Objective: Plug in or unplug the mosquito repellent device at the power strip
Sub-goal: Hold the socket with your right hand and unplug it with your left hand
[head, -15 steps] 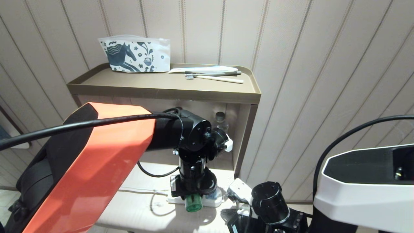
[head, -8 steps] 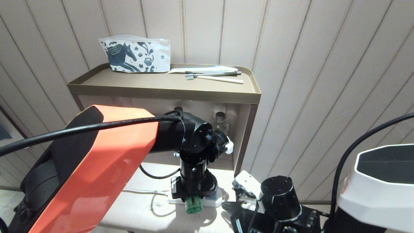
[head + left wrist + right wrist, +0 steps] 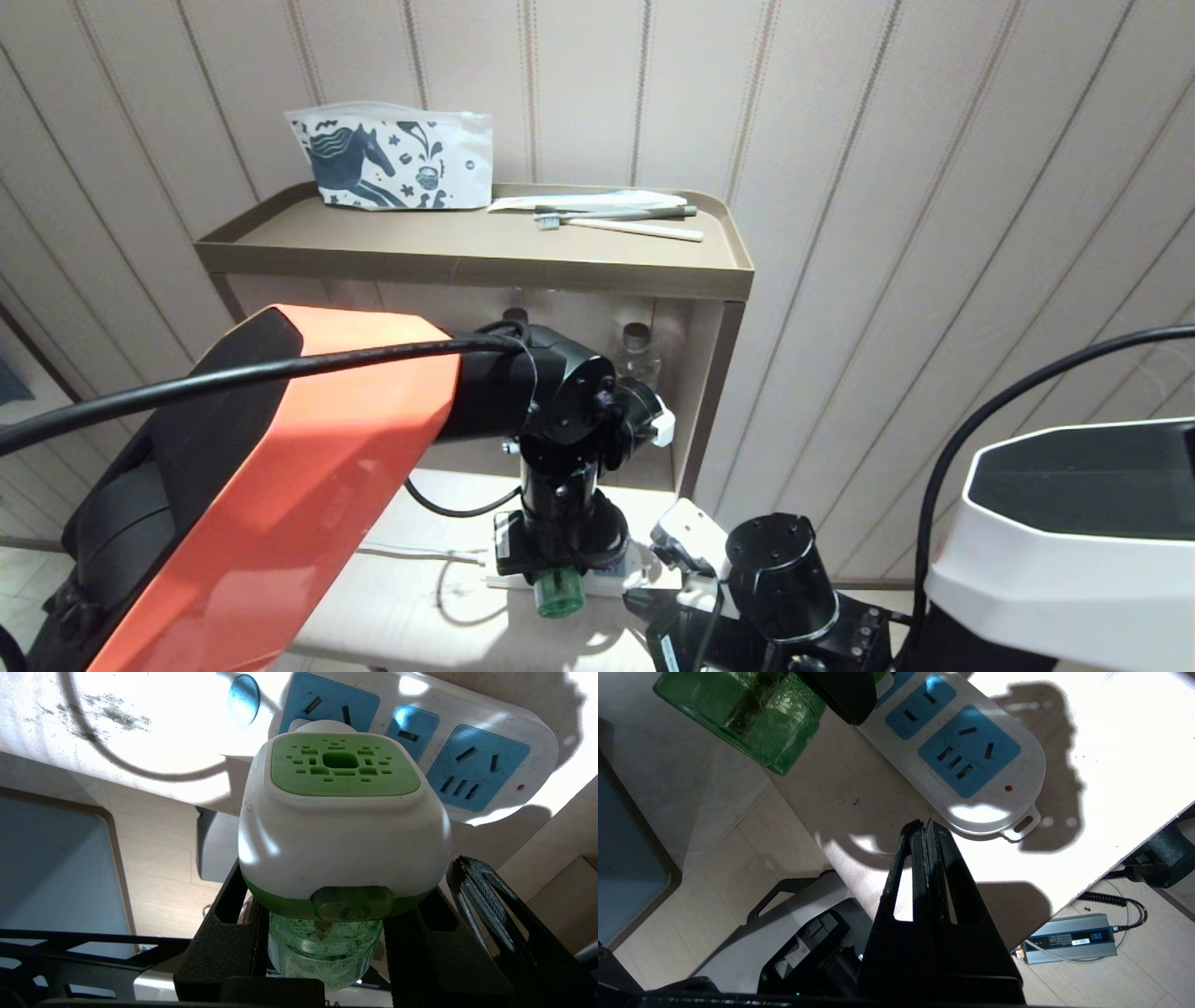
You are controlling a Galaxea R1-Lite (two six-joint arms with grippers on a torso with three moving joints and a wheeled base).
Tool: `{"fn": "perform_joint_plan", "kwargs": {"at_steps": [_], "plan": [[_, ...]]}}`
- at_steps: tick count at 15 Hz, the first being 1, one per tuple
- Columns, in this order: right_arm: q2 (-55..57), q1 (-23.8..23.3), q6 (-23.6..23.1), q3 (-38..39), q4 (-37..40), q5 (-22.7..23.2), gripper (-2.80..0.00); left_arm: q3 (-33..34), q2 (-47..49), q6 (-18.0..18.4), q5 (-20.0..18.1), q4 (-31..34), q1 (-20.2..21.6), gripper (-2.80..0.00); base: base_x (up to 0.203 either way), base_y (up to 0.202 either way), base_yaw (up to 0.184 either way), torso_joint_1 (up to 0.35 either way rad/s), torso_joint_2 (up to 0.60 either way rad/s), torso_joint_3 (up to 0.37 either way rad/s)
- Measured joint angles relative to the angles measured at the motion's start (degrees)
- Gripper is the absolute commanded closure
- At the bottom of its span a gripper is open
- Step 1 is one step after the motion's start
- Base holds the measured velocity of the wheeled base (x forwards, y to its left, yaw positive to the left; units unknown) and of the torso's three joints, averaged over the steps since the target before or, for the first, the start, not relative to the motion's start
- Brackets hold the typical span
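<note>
The mosquito repellent device (image 3: 343, 826) has a white head with a green vent face and a clear green bottle (image 3: 322, 952). My left gripper (image 3: 336, 896) is shut on that bottle, one black finger on each side. The device's plug side rests against the power strip (image 3: 528, 742), a white bar with blue sockets; its prongs are hidden. In the head view the device (image 3: 560, 590) shows under the left wrist, over the power strip (image 3: 509, 579). My right gripper (image 3: 922, 828) is shut and empty, hovering just off the power strip's rounded end (image 3: 994, 807).
A brown cabinet (image 3: 467, 257) stands behind, holding a horse-print pouch (image 3: 392, 159) and toothbrushes (image 3: 616, 219). A clear water bottle (image 3: 637, 350) is in its niche. The strip lies near the low table's front edge (image 3: 420, 607). A grey power adapter (image 3: 1069, 945) lies on the floor.
The right arm swung a little right, then back left toward the strip's end. The left gripper and the device have not moved.
</note>
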Motion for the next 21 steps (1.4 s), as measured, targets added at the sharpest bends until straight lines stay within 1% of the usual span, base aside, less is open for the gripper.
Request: {"fn": "perform_joint_plan", "kwargs": {"at_steps": [5, 11, 21], "plan": [[2.8, -0.1, 0.1, -3.4, 0.1, 0.0, 0.00, 0.1, 0.0, 0.0, 0.0, 0.0, -0.1, 0.00, 0.000, 0.000, 0.000, 0.000, 0.00, 0.000], [4.6, -0.1, 0.1, -5.3, 0.3, -0.2, 0.00, 0.1, 0.3, 0.0, 0.0, -0.1, 0.0, 0.00, 0.000, 0.000, 0.000, 0.000, 0.00, 0.000], [2.3, -0.9, 0.8, -5.9, 0.3, -1.4, 0.00, 0.2, 0.4, 0.0, 0.0, -0.1, 0.0, 0.00, 0.000, 0.000, 0.000, 0.000, 0.00, 0.000]]}}
